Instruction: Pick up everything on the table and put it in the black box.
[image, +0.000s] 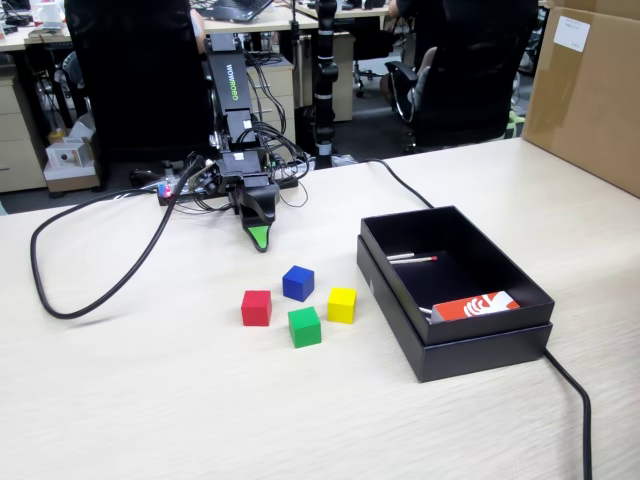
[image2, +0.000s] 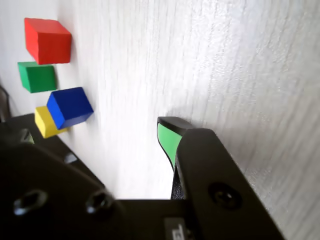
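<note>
In the fixed view, the gripper (image: 260, 238) hangs tip-down over the table (image: 150, 400), just above the surface, its green-padded tip pointing toward 6 o'clock. Only one tip shows, so I cannot tell whether the jaws are apart or together. The four cubes sit in a loose cluster, apart from one another, at about 5 o'clock from the tip: the blue cube (image: 298, 283) nearest it, the red cube (image: 256, 308) at 8 o'clock from the blue, the yellow cube (image: 342, 305) at 4 o'clock from it, and the green cube (image: 304, 327) farthest out. Nothing lies between the tip and the blue cube. The black box (image: 480, 350) stands at 3 o'clock from the cluster, near the yellow cube; inside it lie an orange-and-white card (image: 475, 306) and thin sticks (image: 412, 258). A black cable (image: 100, 285) loops at 9 o'clock from the cubes, another passes behind the box. A brown cardboard box (image: 590, 95) stands at 1 o'clock.

In the wrist view, the green-padded jaw fills the lower middle; the cubes group at 10 o'clock: red (image2: 47, 41), green (image2: 36, 76), blue (image2: 70, 107), with yellow (image2: 45, 122) partly behind blue.
</note>
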